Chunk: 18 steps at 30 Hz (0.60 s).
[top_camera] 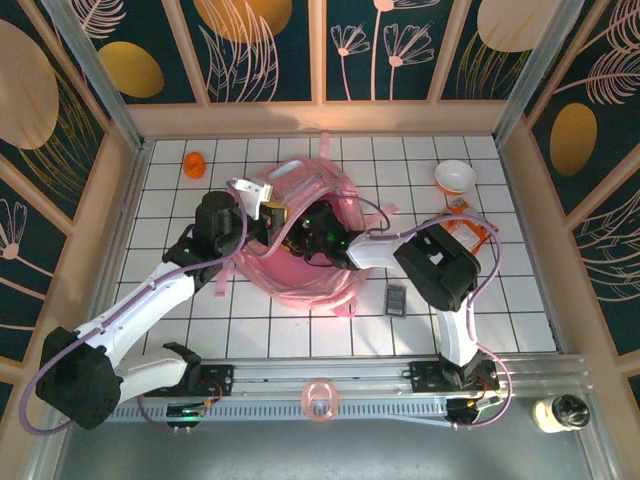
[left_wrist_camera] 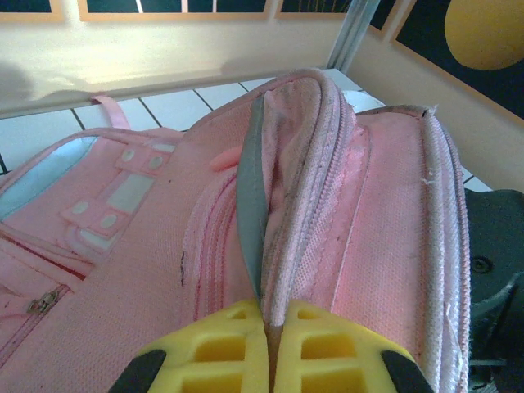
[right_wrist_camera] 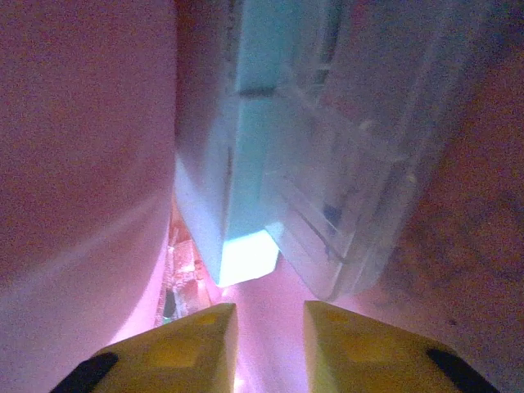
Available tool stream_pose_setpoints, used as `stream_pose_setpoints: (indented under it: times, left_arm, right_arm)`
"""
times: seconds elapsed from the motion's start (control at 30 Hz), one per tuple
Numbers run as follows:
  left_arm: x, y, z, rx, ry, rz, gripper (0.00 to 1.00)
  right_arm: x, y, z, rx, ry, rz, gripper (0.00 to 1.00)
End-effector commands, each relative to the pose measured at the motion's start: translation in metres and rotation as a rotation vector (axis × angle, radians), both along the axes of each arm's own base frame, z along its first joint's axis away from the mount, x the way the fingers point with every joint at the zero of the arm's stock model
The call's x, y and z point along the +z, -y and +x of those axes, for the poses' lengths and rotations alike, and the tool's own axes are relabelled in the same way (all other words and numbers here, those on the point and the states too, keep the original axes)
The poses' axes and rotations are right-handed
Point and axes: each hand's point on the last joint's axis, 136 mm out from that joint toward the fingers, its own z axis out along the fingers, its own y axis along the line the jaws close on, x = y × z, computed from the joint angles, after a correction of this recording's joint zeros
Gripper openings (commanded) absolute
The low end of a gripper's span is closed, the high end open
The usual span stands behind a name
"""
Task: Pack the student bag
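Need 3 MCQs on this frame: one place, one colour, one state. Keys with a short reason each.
1. Where is the white bowl?
A) by the arm bases
B) far right of the table
C) far left corner

2. What colour are the fingers of the left end effector?
A) blue
B) white
C) yellow

3. The left end effector is:
A) shut on the opening rim of the student bag
B) open, holding nothing
C) shut on the bowl

Key:
1. B: the top view shows it on the tiles at far right.
2. C: the left wrist view shows yellow fingers.
3. A: the fingers meet on the bag's grey-edged rim.
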Motion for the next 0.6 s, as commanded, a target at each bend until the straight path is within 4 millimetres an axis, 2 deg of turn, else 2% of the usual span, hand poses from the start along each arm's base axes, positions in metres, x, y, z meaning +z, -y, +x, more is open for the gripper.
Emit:
stream_pose_setpoints:
  times: [0.0, 0.13, 0.27, 0.43, 0.57]
  left_arm:
    - [0.047, 0.001, 0.003, -0.002, 0.144, -0.068, 0.0]
    - [0.044, 0.001, 0.004, -0.001, 0.144, -0.061, 0.0]
    - [0.035, 0.0, 0.006, 0.002, 0.135, -0.02, 0.0]
    - [-0.002, -0.005, 0.011, -0.012, 0.104, 0.157, 0.0]
    - [-0.037, 0.011, -0.006, -0.172, 0.058, 0.211, 0.02]
  right_arm:
    - [0.028, 0.022, -0.009, -0.025, 0.083, 0.022, 0.31]
    - [0.042, 0.061, -0.03, -0.081, 0.123, -0.019, 0.34]
    - [0.059, 0.108, -0.04, -0.179, 0.171, -0.119, 0.34]
    - [0.094, 0.165, -0.041, -0.325, 0.264, -0.24, 0.37]
    - [0.119, 0.198, -0.041, -0.41, 0.352, -0.305, 0.41]
